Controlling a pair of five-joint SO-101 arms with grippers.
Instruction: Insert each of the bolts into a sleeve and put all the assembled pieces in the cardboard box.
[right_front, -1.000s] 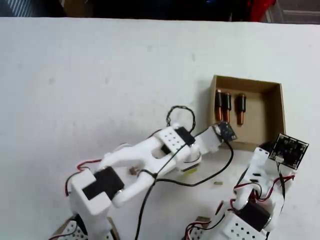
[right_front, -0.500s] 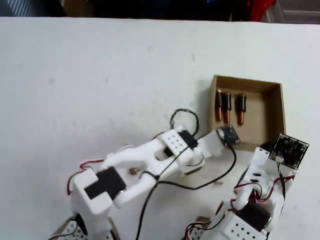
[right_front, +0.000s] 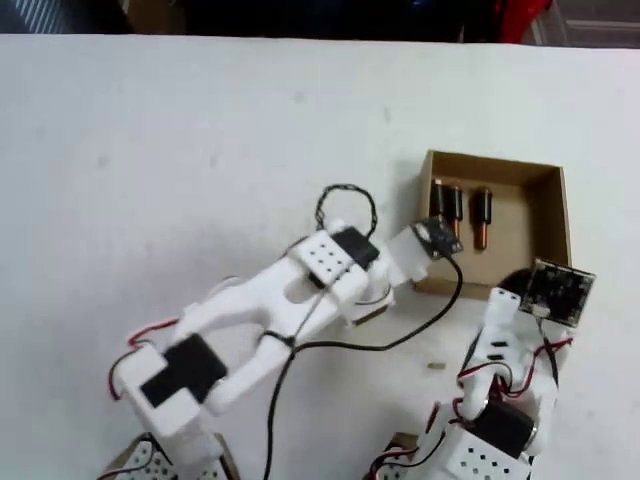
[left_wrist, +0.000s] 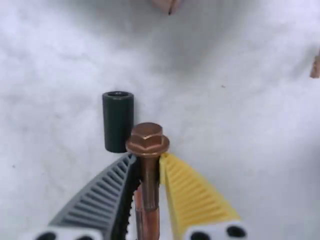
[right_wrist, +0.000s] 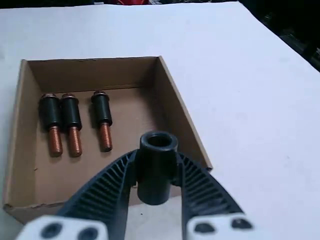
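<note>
White table (left_wrist: 240, 75); bolt (left_wrist: 147, 142) inside left claw (left_wrist: 148, 160)

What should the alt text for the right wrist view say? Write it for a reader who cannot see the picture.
The right gripper holds a black sleeve upright, open end up, close by an open cardboard box on a white table. Three assembled pieces, copper bolts in black sleeves, lie side by side on the box floor.

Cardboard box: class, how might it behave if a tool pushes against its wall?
The cardboard box looks thin-walled and holds only three assembled pieces, so it probably slides easily. Low and wide, it likely won't tip, though a wall may flex.
</note>
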